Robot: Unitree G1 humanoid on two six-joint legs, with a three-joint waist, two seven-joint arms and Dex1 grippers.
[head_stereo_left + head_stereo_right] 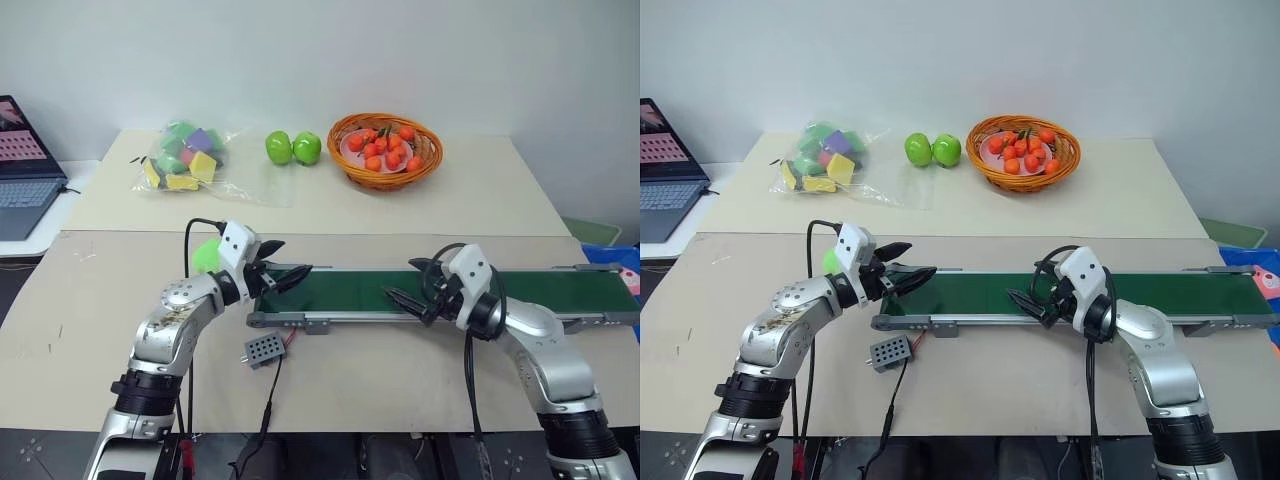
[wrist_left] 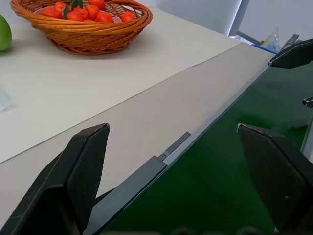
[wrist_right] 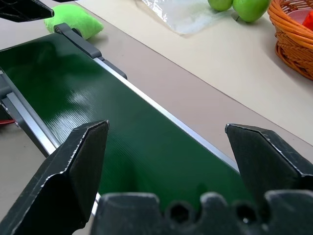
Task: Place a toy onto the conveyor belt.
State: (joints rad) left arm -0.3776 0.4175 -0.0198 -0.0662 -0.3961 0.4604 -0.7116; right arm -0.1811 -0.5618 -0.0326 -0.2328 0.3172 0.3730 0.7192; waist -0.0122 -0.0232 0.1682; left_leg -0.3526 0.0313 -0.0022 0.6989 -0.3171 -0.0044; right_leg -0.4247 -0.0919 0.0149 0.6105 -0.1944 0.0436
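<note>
Head view: the left gripper (image 1: 292, 277) is spread wide and empty over the conveyor belt (image 1: 350, 293); the right gripper (image 1: 403, 288) is released too. The toy (image 1: 207, 256) lies at 9 o'clock of the belt's end

Right wrist view: the toy (image 3: 73, 20) is on the table, touching the frame corner

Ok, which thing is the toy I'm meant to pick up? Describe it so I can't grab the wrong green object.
Find the long dark green conveyor belt across the near table. Off its left end, lying on the table just behind the left gripper, is the toy: a soft lime-green plush. Unlike the two shiny green apples on the far table, it is matte, squashy and sits alone beside the belt frame.
</note>
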